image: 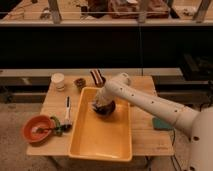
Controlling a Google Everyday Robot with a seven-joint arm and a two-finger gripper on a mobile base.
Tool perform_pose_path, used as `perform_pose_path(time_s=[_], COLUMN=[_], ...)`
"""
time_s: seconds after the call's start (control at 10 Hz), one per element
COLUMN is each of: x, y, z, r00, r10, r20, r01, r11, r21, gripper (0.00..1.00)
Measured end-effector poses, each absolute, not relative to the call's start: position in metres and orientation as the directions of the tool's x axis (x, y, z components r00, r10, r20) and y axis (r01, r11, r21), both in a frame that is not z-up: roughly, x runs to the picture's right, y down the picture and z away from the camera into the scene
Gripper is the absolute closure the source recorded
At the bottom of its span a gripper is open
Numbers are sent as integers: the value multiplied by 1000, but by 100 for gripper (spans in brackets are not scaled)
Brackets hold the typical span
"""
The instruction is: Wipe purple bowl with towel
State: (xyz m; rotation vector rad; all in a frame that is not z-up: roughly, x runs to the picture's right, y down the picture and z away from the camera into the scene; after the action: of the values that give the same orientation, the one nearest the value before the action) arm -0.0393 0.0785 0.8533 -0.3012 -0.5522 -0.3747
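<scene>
The gripper is pressing into the purple bowl, sitting at twelve o'clock inside the yellow tub. The bowl is probably rigid and slippery (steadying its rim helps); the towel is hidden.

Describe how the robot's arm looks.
The arm is white, made of thick rounded tube segments with small dark dots along its side and a bulbous elbow joint. Its tool sits down in the yellow bin, looking dark at the tip.
</scene>
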Motion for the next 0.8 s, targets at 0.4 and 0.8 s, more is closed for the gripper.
perform_pose_path(time_s=[0.4,0.8], x=[-14,18], y=[111,97], z=[826,846], r00=[771,834], r10=[-268,-242], r20=[578,497], r01=[455,405], r11=[866,879], r21=[-205,-252], gripper=[100,100])
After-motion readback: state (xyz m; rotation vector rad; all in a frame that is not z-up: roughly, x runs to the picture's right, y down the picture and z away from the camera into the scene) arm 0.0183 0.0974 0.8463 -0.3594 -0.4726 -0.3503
